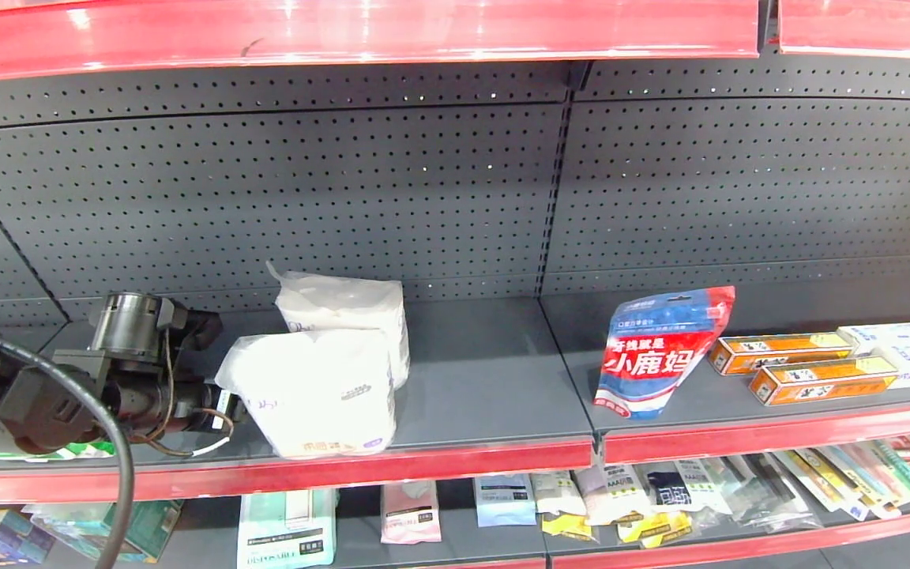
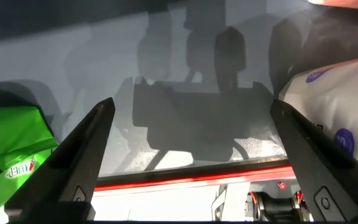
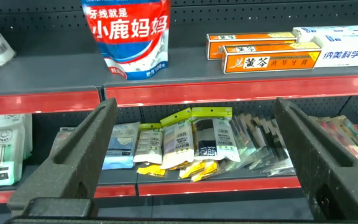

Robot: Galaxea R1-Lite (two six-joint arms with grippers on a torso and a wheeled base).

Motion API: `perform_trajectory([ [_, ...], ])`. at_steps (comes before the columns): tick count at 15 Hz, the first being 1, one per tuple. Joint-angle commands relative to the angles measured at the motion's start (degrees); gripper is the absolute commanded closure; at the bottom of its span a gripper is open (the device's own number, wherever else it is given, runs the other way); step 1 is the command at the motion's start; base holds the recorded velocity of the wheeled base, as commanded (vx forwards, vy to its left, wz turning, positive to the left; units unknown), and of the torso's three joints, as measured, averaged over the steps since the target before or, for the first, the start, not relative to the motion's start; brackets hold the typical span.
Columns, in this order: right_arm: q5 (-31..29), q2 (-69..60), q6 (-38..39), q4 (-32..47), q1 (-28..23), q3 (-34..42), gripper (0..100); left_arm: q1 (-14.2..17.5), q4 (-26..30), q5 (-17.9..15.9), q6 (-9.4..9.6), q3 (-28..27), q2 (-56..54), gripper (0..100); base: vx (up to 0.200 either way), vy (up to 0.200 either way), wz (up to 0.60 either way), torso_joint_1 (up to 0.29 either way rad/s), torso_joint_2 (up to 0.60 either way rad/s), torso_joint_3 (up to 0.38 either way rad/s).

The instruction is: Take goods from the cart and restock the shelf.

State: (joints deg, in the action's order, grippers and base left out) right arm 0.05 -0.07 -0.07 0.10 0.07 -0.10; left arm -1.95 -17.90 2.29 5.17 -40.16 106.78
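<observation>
Left gripper [image 2: 192, 106] is over the grey metal shelf [image 1: 486, 379], jaws spread and empty, puffy white plastic-wrapped pack [image 1: 313, 391] just beside at its 3 o'clock, so a crooked pull-out could snag it off the edge.

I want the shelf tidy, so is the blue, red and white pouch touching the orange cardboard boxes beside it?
Apart. The right wrist view shows bare dark shelf between the blue, red and white pouch and the orange cardboard boxes.
</observation>
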Motion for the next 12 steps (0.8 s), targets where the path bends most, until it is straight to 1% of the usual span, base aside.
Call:
perform_trajectory([
  [1,0.0,0.1,0.0,0.0,0.0,0.0,0,-0.1,0.0,0.0,0.02,0.0,-0.2,0,0.0,0.0,0.0,0.0,0.0,0.0],
  [4,0.0,0.1,0.0,0.0,0.0,0.0,0,0.7,0.0,0.0,0.1,0.4,-1.6,0,0.0,0.0,0.0,0.0,0.0,0.0],
  [5,0.0,0.1,0.0,0.0,0.0,0.0,0,2.4,0.1,-0.1,1.07,1.0,-3.9,0,0.0,0.0,0.0,0.0,0.0,0.0],
  [7,0.0,0.1,0.0,0.0,0.0,0.0,0,4.9,0.1,-0.1,5.38,3.3,-8.8,0,0.0,0.0,0.0,0.0,0.0,0.0],
  [8,0.0,0.1,0.0,0.0,0.0,0.0,0,5.3,0.1,-0.1,6.52,5.0,-11.2,0,0.0,0.0,0.0,0.0,0.0,0.0],
  [9,0.0,0.1,0.0,0.0,0.0,0.0,0,5.3,0.1,-0.1,6.78,8.3,-16.3,0,0.0,0.0,0.0,0.0,0.0,0.0],
  [11,0.0,0.1,0.0,0.0,0.0,0.0,0,5.4,0.3,-0.8,6.52,12.6,-25.0,0,0.0,0.0,0.0,0.0,0.0,0.0],
  [12,0.0,0.1,0.0,0.0,0.0,0.0,0,5.3,0.9,-2.7,6.43,16.7,-33.6,0,0.0,0.0,0.0,0.0,0.0,0.0],
])
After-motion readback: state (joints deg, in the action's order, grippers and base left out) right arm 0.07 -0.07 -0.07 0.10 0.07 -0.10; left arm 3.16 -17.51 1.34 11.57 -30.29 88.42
